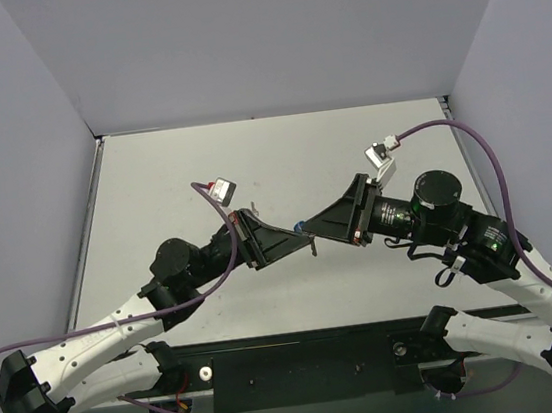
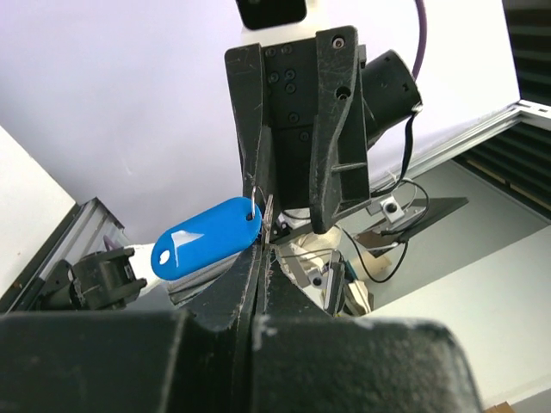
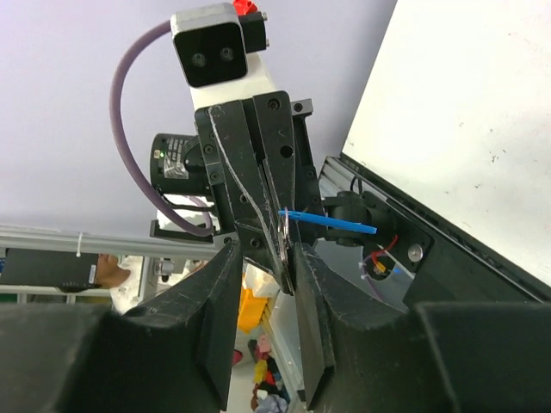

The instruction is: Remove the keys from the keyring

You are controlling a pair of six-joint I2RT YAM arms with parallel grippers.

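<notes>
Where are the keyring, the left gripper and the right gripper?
keyring (image 2: pixel 207 237), left wrist view, blue oval's middle.
left gripper (image 2: pixel 263 255), left wrist view, between its fingertips.
right gripper (image 3: pixel 267 249), right wrist view, between its fingertips.

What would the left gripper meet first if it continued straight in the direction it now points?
Probably the right gripper, facing it tip to tip; the keyring hangs beside that line.
</notes>
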